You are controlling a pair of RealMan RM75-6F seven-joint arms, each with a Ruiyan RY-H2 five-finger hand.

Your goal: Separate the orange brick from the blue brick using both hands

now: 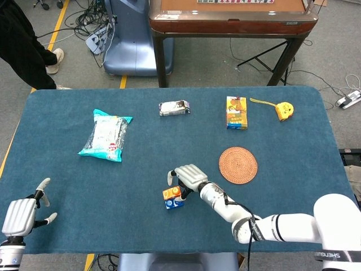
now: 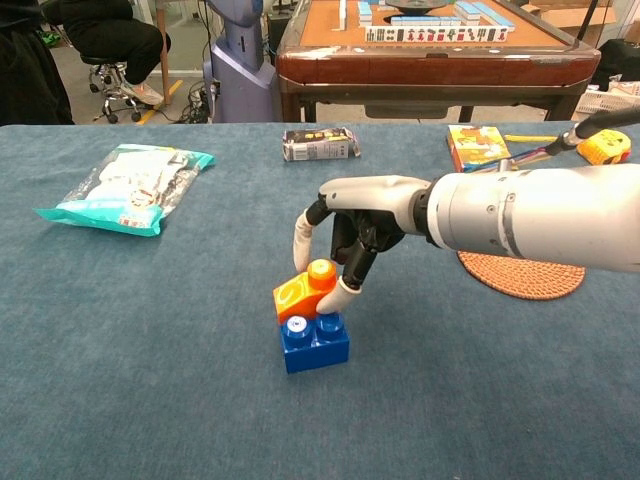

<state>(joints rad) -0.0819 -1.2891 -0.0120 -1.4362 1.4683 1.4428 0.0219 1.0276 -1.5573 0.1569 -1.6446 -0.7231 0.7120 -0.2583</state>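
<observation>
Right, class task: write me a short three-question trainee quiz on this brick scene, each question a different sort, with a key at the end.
1. True or false: the orange brick sits on top of the blue brick.
2. Multiple choice: where is the left hand? A) on the blue brick B) near the table's front left corner, holding nothing C) on the snack bag
3. Fill in: the right hand has its fingers around the ___ brick.

Key: 1 true. 2 B. 3 orange.
</observation>
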